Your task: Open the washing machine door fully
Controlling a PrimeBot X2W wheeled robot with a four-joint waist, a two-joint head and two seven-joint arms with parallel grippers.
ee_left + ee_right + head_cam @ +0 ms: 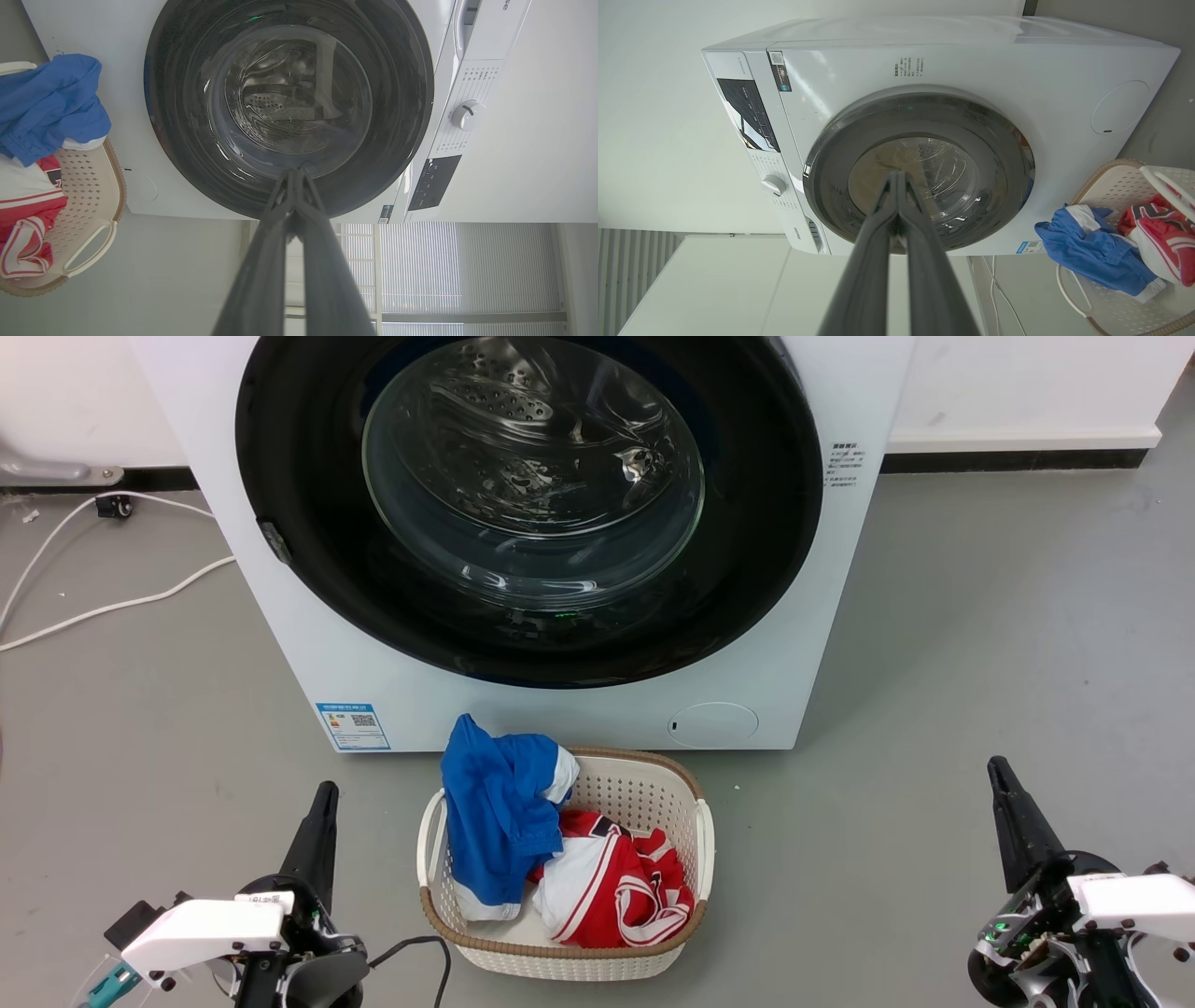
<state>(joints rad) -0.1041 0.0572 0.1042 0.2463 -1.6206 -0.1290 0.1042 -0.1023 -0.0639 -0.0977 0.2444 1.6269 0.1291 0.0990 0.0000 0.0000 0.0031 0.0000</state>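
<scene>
The white washing machine (579,709) stands ahead of me on the floor, also visible in the left wrist view (93,28) and the right wrist view (971,60). Its round glossy black washing machine door (299,551) with a bulging clear glass window lies flat against the machine front, also as the washing machine door (406,93) and washing machine door (831,186). My left gripper (327,791) is low at the left, shut and holding nothing, well short of the machine. My right gripper (996,765) is low at the right, likewise shut and holding nothing. In the wrist views, the left gripper (295,171) and right gripper (896,173) fingers touch at their tips.
A white laundry basket (702,831) with blue and red-white clothes sits on the floor right before the machine, between my arms. White cables (112,607) run over the grey floor at the left. A white wall with dark skirting stands behind.
</scene>
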